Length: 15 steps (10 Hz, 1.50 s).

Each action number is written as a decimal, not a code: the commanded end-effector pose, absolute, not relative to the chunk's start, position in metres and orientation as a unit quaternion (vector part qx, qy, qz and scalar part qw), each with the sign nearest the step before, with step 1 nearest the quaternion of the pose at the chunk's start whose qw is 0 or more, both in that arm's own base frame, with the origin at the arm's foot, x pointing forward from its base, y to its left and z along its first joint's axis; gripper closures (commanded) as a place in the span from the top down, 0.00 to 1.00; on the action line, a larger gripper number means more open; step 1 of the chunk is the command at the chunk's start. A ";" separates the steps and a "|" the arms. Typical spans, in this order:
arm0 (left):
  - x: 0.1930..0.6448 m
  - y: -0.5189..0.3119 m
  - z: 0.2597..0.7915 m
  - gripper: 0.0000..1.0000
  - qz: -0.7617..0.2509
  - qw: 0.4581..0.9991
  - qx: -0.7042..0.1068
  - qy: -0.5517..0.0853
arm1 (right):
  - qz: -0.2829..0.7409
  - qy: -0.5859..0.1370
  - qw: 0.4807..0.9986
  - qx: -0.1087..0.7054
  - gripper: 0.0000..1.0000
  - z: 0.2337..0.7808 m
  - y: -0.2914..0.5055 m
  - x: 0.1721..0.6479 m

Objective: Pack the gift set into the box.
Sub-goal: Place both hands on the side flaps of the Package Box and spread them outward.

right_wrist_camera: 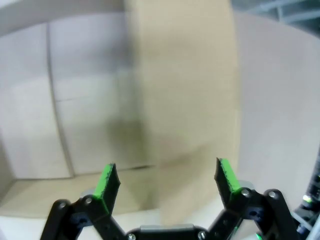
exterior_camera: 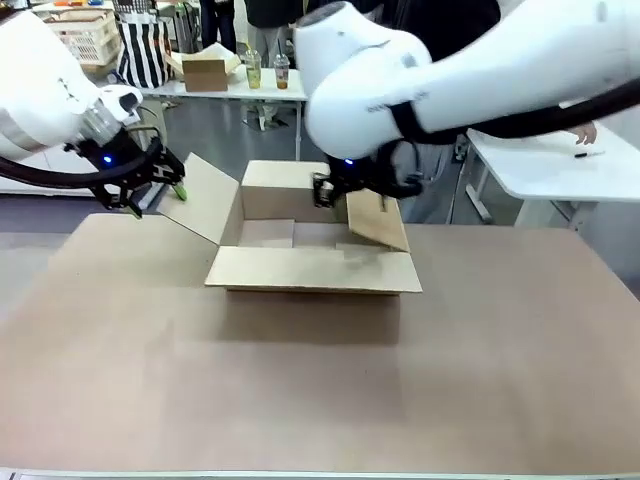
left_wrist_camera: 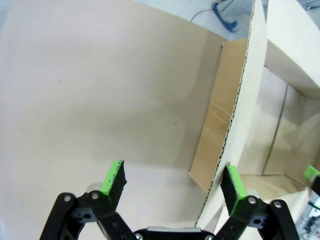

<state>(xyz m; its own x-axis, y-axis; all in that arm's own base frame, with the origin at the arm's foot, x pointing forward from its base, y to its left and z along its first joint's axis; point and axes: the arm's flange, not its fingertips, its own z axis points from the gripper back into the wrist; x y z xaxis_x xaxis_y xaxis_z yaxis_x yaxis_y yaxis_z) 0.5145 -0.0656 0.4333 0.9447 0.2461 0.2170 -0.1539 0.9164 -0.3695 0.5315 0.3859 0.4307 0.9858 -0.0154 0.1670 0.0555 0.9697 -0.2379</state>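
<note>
The box (exterior_camera: 312,268) stands open in the middle of the table, its flaps spread. My left gripper (exterior_camera: 158,198) hangs open at the outer edge of the left flap (exterior_camera: 205,196). In the left wrist view that flap's corrugated edge (left_wrist_camera: 231,125) runs down between the open fingers (left_wrist_camera: 114,177), close to the right one. Over the box's right side my right gripper (exterior_camera: 330,192) is open beside the right flap (exterior_camera: 378,222). Seen from the right wrist, this flap (right_wrist_camera: 185,100) is blurred ahead of the open gripper (right_wrist_camera: 165,177), with the box's inner walls (right_wrist_camera: 30,100) behind. The gift set is out of view.
Brown table surface (exterior_camera: 320,390) stretches wide in front of the box. A white table (exterior_camera: 545,165) at the right holds a person's hand (exterior_camera: 585,132) and a pen. A far table carries a small carton (exterior_camera: 205,72) and cups (exterior_camera: 252,70).
</note>
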 end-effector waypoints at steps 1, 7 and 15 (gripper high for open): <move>0.514 -0.066 0.435 1.00 0.108 0.971 -0.170 -0.131 | -0.017 -0.069 0.994 -0.088 1.00 0.453 0.399 0.561; 0.514 -0.066 0.435 1.00 0.108 0.971 -0.170 -0.131 | 0.008 -0.065 0.989 -0.130 1.00 0.450 0.401 0.562; 0.514 -0.066 0.435 1.00 0.108 0.971 -0.170 -0.131 | 0.009 -0.062 0.967 -0.246 1.00 0.438 0.354 0.549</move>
